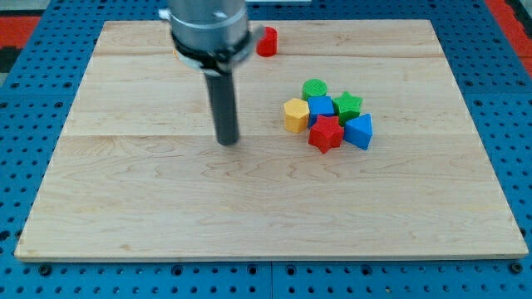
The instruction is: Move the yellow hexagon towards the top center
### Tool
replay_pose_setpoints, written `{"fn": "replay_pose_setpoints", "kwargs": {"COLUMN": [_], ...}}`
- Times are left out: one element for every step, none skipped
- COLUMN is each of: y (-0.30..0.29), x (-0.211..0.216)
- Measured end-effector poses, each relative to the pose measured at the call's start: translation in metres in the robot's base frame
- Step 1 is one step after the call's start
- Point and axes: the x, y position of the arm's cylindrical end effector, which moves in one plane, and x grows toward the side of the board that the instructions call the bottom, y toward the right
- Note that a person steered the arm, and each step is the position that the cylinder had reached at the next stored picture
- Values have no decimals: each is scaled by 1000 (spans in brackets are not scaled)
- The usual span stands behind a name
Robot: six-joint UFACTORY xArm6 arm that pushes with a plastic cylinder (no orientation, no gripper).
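The yellow hexagon [295, 115] sits on the wooden board [166, 208], right of centre, at the left end of a tight cluster of blocks. My tip [227, 141] rests on the board to the left of the hexagon, well apart from it, touching no block. The dark rod rises from the tip to the grey arm head at the view's top.
Touching or close beside the hexagon are a blue block [321, 107], a green round block [315, 87], a green star [348, 105], a red star [326, 134] and a blue triangular block [359, 130]. A red block [267, 41] sits near the top edge, right of the arm head.
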Motion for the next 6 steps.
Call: {"fn": "replay_pose_setpoints", "kwargs": {"y": [88,81,58,24,31,75], "x": [-12,-38,-66,-80,-93,-113]}}
